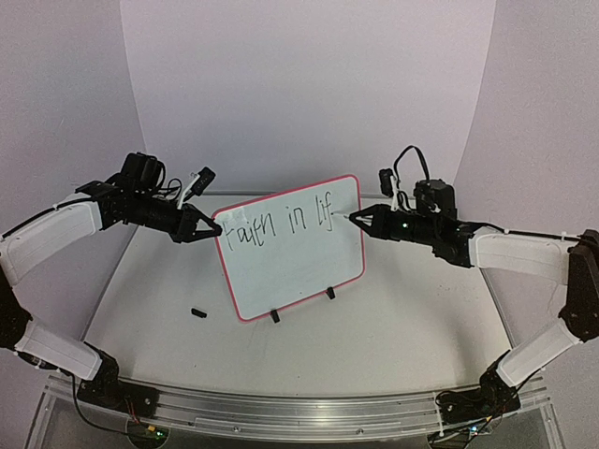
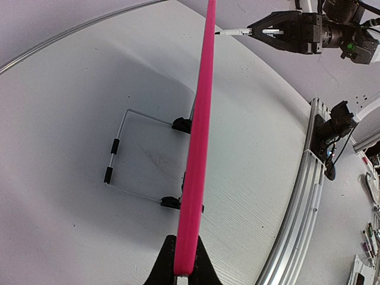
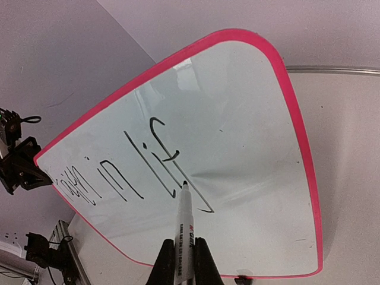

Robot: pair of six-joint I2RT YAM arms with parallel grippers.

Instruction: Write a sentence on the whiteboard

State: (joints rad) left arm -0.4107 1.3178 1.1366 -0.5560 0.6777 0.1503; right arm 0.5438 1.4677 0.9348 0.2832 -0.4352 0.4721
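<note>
Arms reach inward from both sides: left gripper (image 1: 213, 227) clenched on the edge of the whiteboard (image 1: 290, 253), standing mid-bench (image 1: 393, 327); right gripper (image 1: 360, 218) grasping a marker (image 3: 185, 228), tip just off its face.

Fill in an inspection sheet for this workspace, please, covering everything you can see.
Surface: white table, no spills seen.
Job's things: whiteboard propped on a wire stand, reading "faith in lif"; marker tip just off the board.
Clutter: one small black piece left of the whiteboard; cannot tell what.
Claws: left claw shut on the whiteboard's left edge; right claw shut on the marker.
Cables: black cable looped above the right wrist, off the board.
Surroundings: pale backdrop behind; metal rail at near edge.
</note>
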